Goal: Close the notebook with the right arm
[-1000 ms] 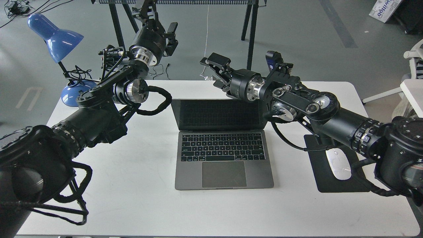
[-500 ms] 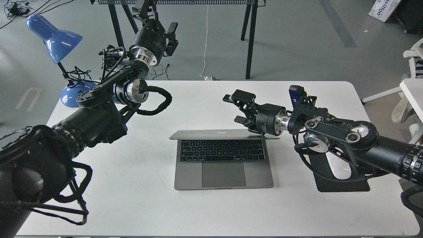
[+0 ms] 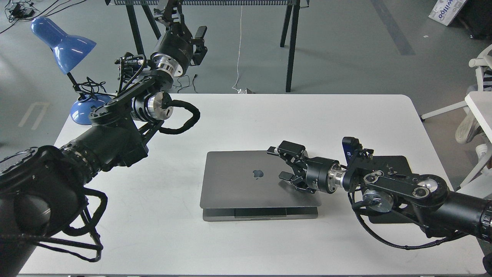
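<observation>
The notebook (image 3: 238, 181) lies in the middle of the white table (image 3: 338, 115). Its space-grey lid with the dark apple logo is folded down almost flat. A thin strip of the base and trackpad edge still shows at the front. My right gripper (image 3: 277, 163) is open, and its fingers rest over the right part of the lid, beside the logo. The right arm (image 3: 399, 188) reaches in low from the right. My left gripper (image 3: 184, 23) is held high at the back left, open and empty, far from the notebook.
A black mouse pad (image 3: 399, 161) lies right of the notebook, mostly under my right arm; the mouse is hidden. A blue desk lamp (image 3: 63, 42) stands at the table's back left corner. Black trestle legs (image 3: 290, 42) stand behind the table.
My right gripper swept forward and down from behind the upright screen, and the lid went down with it. The lid has gone from open to nearly flat. The left arm has not moved.
</observation>
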You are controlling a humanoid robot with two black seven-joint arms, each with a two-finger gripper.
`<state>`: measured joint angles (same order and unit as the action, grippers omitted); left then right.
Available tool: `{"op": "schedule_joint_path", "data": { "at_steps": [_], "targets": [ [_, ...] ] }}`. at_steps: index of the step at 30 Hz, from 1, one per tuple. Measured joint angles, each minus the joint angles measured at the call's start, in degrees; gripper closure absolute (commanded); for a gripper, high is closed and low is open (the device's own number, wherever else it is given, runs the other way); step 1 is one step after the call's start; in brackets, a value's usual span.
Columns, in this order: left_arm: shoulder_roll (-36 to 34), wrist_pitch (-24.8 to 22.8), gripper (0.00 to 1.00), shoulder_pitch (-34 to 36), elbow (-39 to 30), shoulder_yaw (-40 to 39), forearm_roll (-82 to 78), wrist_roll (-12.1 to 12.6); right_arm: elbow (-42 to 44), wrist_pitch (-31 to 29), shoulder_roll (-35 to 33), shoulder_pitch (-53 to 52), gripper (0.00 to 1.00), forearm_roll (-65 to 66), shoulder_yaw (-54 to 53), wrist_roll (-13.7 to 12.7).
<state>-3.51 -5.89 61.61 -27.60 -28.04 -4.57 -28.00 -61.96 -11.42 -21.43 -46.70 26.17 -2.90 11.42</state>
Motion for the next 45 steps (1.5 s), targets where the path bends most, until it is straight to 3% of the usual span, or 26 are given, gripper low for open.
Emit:
{"op": "schedule_joint_path", "data": {
  "at_steps": [30,36,45],
  "targets": [
    [0.0,0.0,0.00,0.0,0.0,0.0,0.0,0.0,0.0,0.1,0.3,1.6,0.00,0.5,2.2,0.1],
    [0.0,0.0,0.00,0.0,0.0,0.0,0.0,0.0,1.5,0.7,0.3,-2.9,0.00,0.6,-7.7,0.1],
    [0.0,0.0,0.00,0.0,0.0,0.1,0.0,0.0,12.4,-0.1,0.2,-7.7,0.00,0.1,-29.9,0.2]
  ]
}}
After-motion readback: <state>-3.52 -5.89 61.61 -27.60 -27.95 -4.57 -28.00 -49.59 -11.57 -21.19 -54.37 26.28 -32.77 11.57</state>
